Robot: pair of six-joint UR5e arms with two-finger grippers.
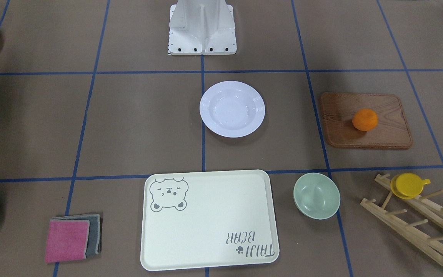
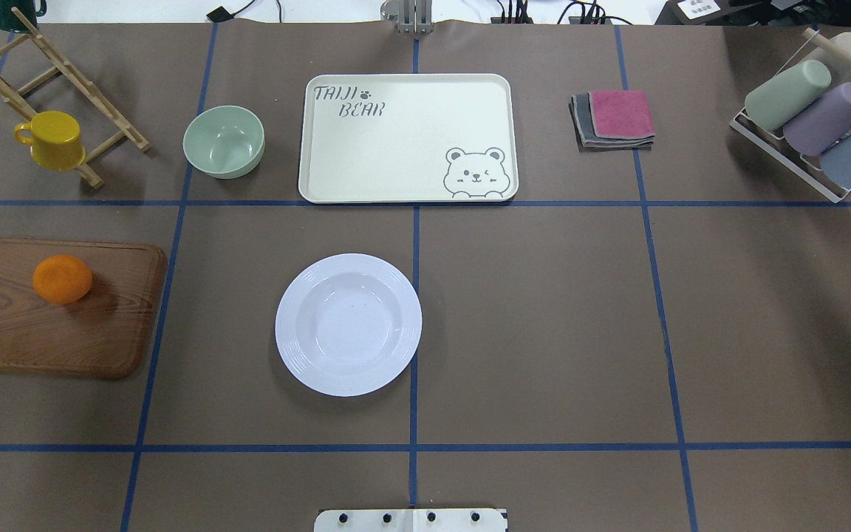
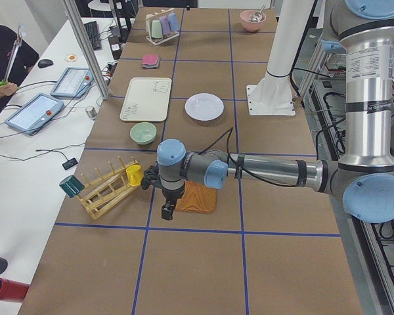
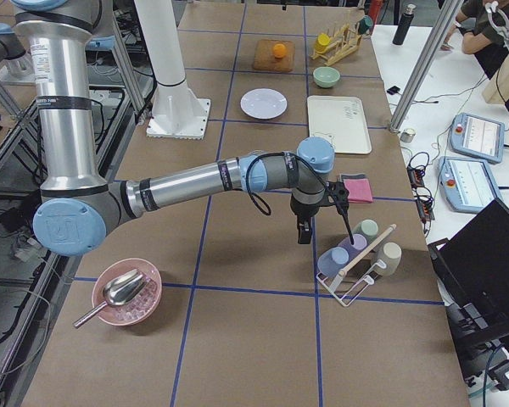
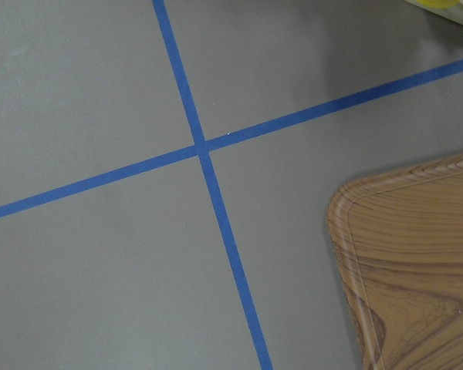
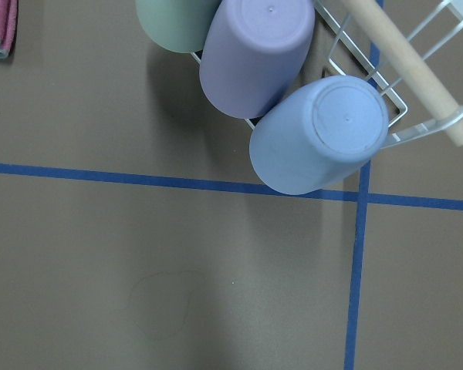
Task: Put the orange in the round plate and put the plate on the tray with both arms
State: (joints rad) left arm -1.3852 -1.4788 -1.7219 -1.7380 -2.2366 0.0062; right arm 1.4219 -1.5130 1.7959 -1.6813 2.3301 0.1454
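The orange (image 2: 62,278) is best taken from above by the left gripper (image 3: 166,213), centred; that gripper is open.

Grey lettering in one corner of the tray (image 2: 403,140) reads "TAIJI BEAR"; the front view shows it upside down. Printed labels on the left arm (image 3: 371,62) and right arm (image 4: 64,80) are too small to read.
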